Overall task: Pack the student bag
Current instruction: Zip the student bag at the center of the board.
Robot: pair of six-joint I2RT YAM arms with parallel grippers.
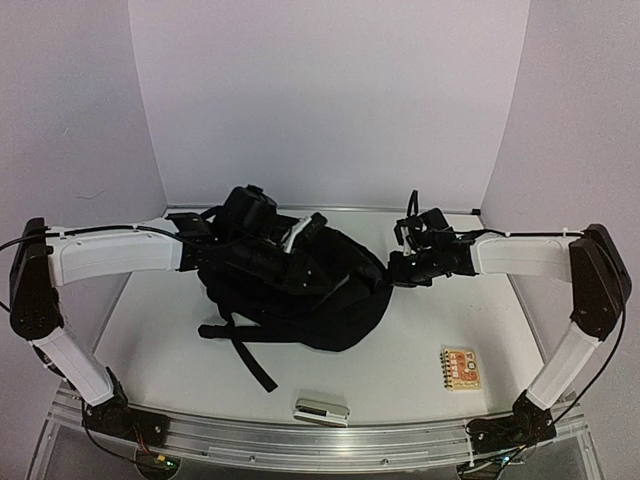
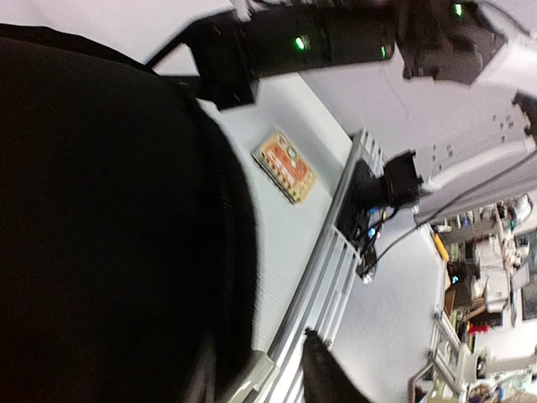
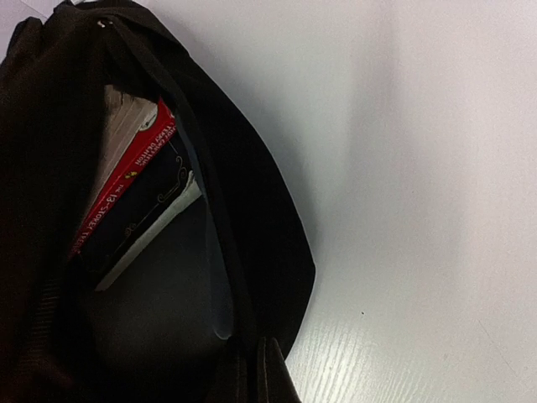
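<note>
Right wrist view: right gripper pinched shut on student bag rim; left gripper partly open, empty.

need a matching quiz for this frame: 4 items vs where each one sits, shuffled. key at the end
Items
1. backpack
2. notepad
3. red book
4. grey case

Places
A. tucked inside the open backpack
B. near edge of the table, about centre
C. middle of the table, the biggest thing on it
D. flat on the table, right side, apart from the backpack

Pairs: 1-C, 2-D, 3-A, 4-B
</note>
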